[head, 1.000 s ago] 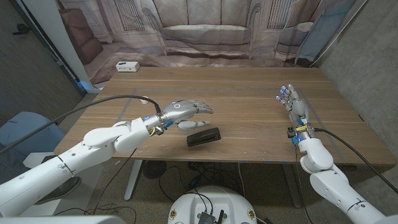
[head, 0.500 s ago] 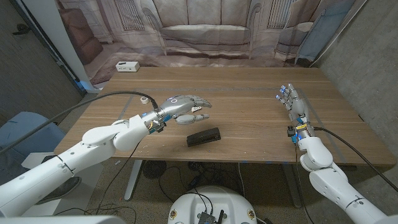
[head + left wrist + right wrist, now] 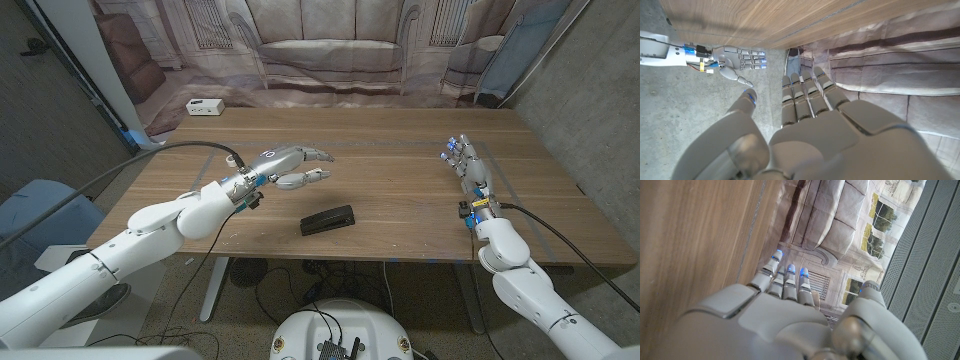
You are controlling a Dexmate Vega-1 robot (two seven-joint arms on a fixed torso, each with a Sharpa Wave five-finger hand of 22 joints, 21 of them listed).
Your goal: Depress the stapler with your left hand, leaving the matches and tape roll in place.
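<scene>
L hand point(image 3: 285, 166) above table point(image 3: 400, 190), up-left of stapler point(image 3: 328, 220), not touching; fingers spread, empty. R hand point(image 3: 468, 170) well right of stapler, fingers straight, apart, empty.

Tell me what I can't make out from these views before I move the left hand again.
- Stapler: head view shows a dark block, too small to tell its top from its base.
- White box at the far edge: too small to identify.
- Right hand: the underside is hidden.
</scene>
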